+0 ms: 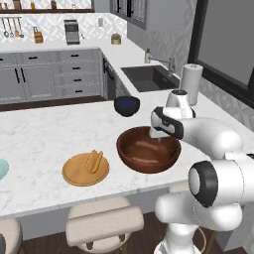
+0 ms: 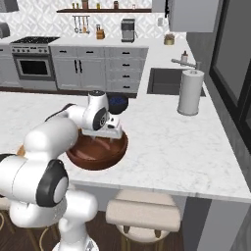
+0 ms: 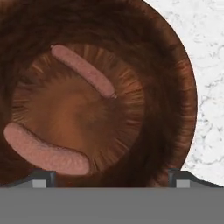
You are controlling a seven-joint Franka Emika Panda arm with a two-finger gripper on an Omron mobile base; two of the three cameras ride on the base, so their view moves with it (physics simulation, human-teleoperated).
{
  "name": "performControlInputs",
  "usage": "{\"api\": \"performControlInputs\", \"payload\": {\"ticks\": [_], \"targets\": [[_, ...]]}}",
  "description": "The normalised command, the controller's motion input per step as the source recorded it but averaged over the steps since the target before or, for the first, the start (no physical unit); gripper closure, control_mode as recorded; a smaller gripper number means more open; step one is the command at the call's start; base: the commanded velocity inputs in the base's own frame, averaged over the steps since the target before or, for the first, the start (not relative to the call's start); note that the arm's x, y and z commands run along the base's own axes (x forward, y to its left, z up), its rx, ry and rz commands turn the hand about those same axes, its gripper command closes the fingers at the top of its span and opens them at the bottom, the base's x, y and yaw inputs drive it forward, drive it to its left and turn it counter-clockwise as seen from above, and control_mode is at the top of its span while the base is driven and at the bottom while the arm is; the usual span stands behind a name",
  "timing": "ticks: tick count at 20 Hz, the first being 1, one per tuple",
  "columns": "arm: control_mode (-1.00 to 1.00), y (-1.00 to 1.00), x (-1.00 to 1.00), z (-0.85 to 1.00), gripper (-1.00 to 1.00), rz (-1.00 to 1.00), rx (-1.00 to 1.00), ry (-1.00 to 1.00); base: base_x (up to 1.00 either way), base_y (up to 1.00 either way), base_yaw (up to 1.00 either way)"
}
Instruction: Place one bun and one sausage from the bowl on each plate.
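Note:
The dark reddish-brown wooden bowl [image 1: 130, 150] [image 2: 98, 156] stands on the white marble counter. My gripper [image 1: 157, 137] [image 2: 103, 139] [image 3: 111, 178] hangs open just above its inside, fingers pointing down and holding nothing. In the hand view two sausages lie on the floor of the bowl [image 3: 168, 87]: one sausage [image 3: 83, 70] further up, the other sausage [image 3: 43, 151] close to my left fingertip. A bun [image 1: 94, 161] rests on the orange-tan plate [image 1: 74, 174], left of the bowl. The pale blue-green plate [image 1: 1, 168] peeks in at the left edge.
A small dark blue bowl [image 1: 126, 105] [image 2: 117, 103] sits just behind the wooden bowl. A paper towel roll [image 1: 191, 82] [image 2: 189, 92] stands beside the sink [image 1: 149, 77]. Stools [image 1: 104, 225] stand under the counter's front edge.

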Motion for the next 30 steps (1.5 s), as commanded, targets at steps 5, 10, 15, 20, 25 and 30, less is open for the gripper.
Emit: {"api": "performControlInputs", "payload": {"ticks": [5,10,15,20,25,30], "targets": [[-1.00,0.33,1.00,-0.72,-1.00,0.29,-0.14,0.05,0.00,0.00,0.00],[-1.00,0.08,0.87,-0.77,-1.00,0.21,-0.18,0.12,0.00,0.00,0.00],[-1.00,-0.01,0.48,-0.59,-1.00,0.03,-0.10,0.12,0.00,0.00,0.00],[-1.00,-0.12,0.00,-0.58,1.00,0.00,-0.06,0.08,0.00,0.00,0.00],[-1.00,-0.07,-0.03,-0.14,1.00,0.00,0.00,-0.01,0.00,0.00,0.00],[-1.00,0.00,-0.56,0.55,1.00,0.00,0.00,-0.03,0.00,0.00,0.00]]}}
